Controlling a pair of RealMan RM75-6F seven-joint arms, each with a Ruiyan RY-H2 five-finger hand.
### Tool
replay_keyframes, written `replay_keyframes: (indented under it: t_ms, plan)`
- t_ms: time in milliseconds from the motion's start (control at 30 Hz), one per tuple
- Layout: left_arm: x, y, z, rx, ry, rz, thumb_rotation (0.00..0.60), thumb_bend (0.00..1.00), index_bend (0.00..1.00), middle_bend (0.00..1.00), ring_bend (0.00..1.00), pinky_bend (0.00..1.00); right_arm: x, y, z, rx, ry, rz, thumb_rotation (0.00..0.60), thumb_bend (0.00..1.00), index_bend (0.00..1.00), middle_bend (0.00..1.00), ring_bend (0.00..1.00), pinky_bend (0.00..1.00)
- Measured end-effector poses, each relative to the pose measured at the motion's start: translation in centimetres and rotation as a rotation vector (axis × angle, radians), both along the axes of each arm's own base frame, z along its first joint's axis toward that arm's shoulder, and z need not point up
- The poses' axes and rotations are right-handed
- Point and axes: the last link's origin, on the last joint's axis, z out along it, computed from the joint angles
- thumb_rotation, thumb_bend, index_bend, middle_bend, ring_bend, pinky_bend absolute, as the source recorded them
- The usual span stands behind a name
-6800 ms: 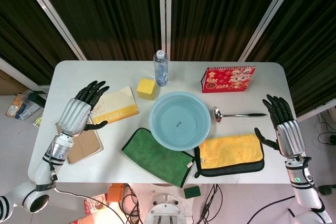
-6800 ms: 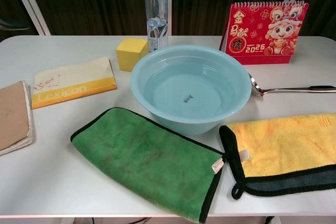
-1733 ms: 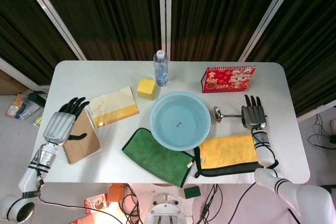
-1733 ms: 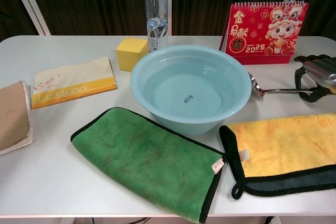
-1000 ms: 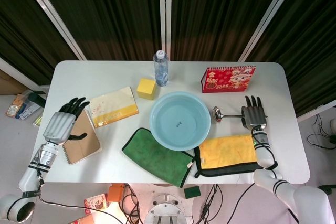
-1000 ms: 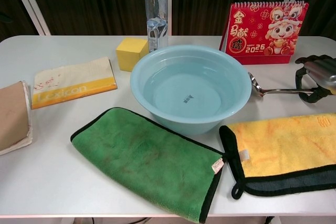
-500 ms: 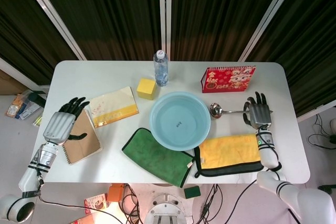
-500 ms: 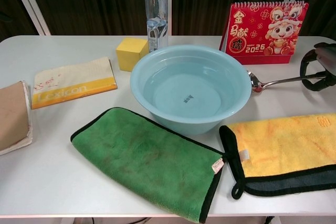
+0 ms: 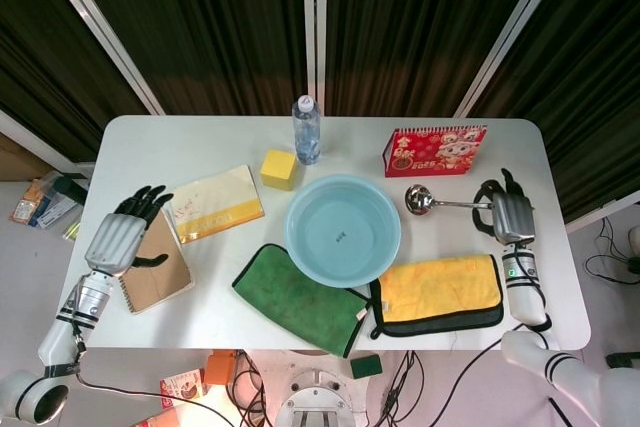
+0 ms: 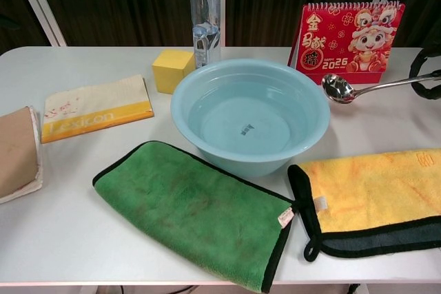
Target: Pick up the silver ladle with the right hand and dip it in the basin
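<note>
The silver ladle (image 9: 436, 202) hangs in the air to the right of the light blue basin (image 9: 343, 229), bowl end toward the basin. My right hand (image 9: 508, 214) grips its handle end near the table's right side. In the chest view the ladle (image 10: 355, 89) is lifted above the table, its bowl just right of the basin (image 10: 250, 117) rim, and only the fingers (image 10: 422, 72) of the right hand show at the frame edge. The basin holds water. My left hand (image 9: 122, 233) rests over a brown notebook (image 9: 160, 265) at the far left, fingers spread, holding nothing.
A red desk calendar (image 9: 434, 151) stands behind the ladle. A yellow cloth (image 9: 438, 291) lies in front of it, a green cloth (image 9: 297, 297) before the basin. A water bottle (image 9: 306, 130), yellow block (image 9: 279, 169) and Lexicon book (image 9: 214, 205) sit behind and left.
My right hand has come down, closed on the ladle's handle and lifted it off the table. The ladle's bowl now hangs clear of the surface. The left hand moved down and to the left.
</note>
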Motion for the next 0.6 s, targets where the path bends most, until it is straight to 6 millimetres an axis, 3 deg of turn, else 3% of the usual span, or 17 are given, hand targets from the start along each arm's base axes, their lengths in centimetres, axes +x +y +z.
replay_keyframes:
  t_ms: [367,600]
  plan:
    - [0.2,0.0,-0.1,-0.001,-0.002,-0.006,0.600,0.10,0.12,0.05,0.04,0.19,1.1,0.3,1.4,-0.041,-0.180,0.001,0.600,0.58,0.87,0.39,0.32,0.61]
    - [0.3,0.0,-0.2,-0.006,-0.008,-0.011,0.600,0.10,0.12,0.05,0.04,0.19,1.7,0.3,2.6,-0.058,-0.252,-0.012,0.600,0.58,0.87,0.43,0.48,0.76]
